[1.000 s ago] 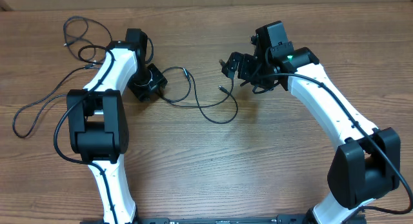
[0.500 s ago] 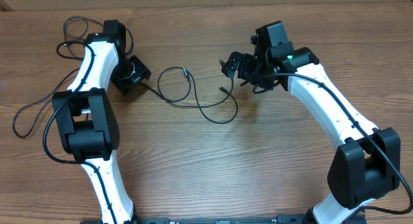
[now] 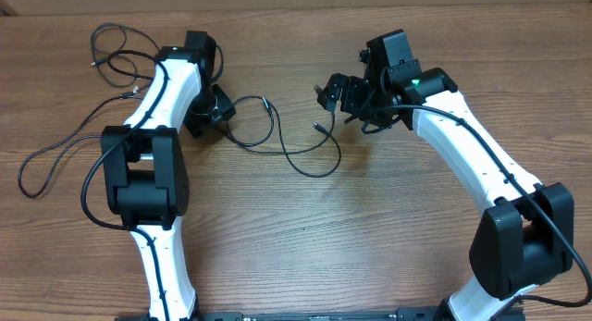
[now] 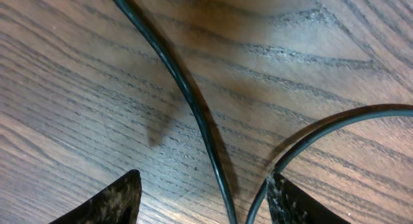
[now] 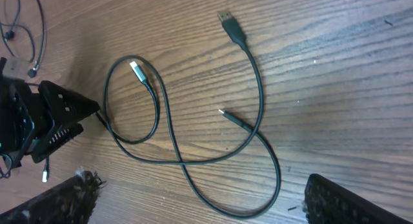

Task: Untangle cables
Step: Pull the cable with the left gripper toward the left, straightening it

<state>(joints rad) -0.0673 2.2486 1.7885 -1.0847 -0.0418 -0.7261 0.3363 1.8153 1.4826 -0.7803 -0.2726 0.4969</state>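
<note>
We log the cables [image 5: 182,162] lying on the desk [image 3: 370,238], one looped between the arms and others at far left, with the left gripper [image 4: 203,192] jaws apart astride two strands, and the right gripper [image 3: 329,92] jaws wide apart, empty, above the loop.

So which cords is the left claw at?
The looped cords in the middle: their strands pass between the fingers of the left gripper. The other cords lie far left.
</note>
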